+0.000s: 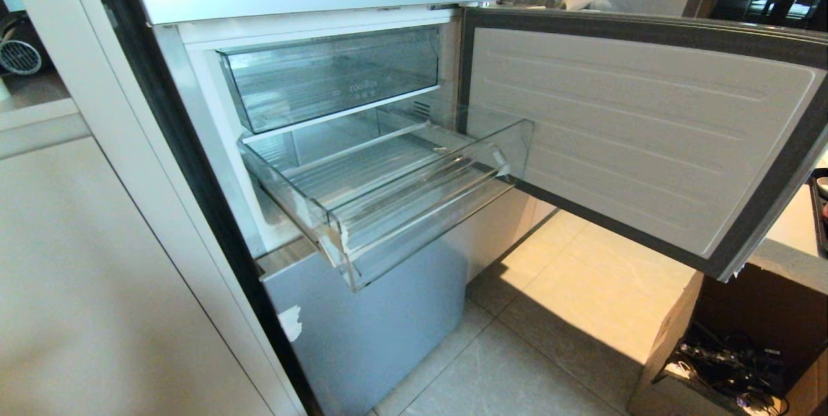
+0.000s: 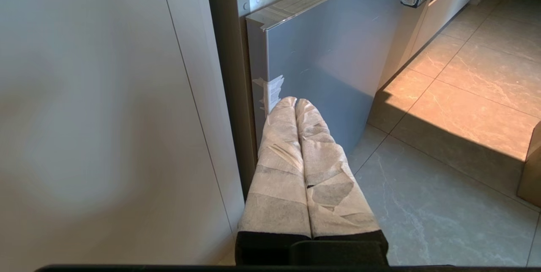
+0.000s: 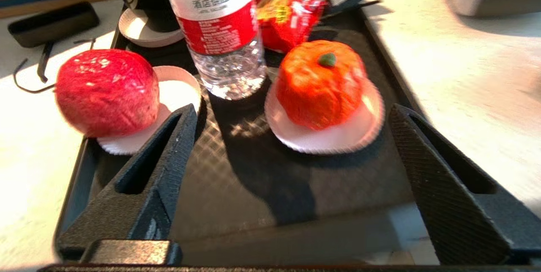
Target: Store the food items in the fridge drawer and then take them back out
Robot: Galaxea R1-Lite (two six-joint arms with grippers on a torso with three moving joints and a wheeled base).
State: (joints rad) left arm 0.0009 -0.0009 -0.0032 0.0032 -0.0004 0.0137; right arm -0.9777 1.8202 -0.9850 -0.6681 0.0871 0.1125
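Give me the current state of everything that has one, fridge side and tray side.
fridge door: swung open
fridge drawer: pulled out, empty
upper clear bin: pushed in, empty
left gripper: shut, holding nothing, low by the fridge
right gripper: open, empty, over the black tray
red fruit: on a white paper cup
orange fruit: on a white paper cup
water bottle: upright

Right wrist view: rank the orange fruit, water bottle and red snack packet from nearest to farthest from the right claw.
1. Orange fruit, on its white paper cup, just ahead of the open right claw.
2. Water bottle, behind it, mid-tray.
3. Red snack packet, farthest back.
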